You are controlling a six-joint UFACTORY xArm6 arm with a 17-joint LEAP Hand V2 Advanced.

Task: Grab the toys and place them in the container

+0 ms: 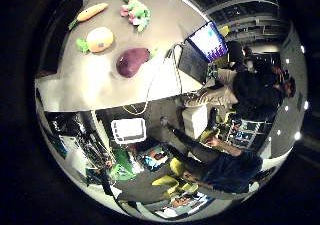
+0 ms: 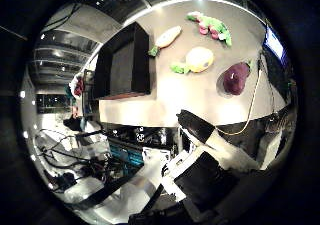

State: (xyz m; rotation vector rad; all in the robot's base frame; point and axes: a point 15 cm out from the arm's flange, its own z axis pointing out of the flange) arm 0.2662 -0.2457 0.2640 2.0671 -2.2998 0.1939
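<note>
Four soft toys lie on the grey table: a pale orange carrot, a yellow fruit with green leaves, a purple eggplant and a green and pink plush. A black open box, the container, stands at the table's end beside the carrot. My hand is well off the table's edge and far from every toy. A black-tipped finger reaches out fairly straight, and nothing is held.
An open laptop sits on the table's corner near the eggplant. People sit close beside that corner. A white crate stands on the floor below the table's edge, among shelves and clutter.
</note>
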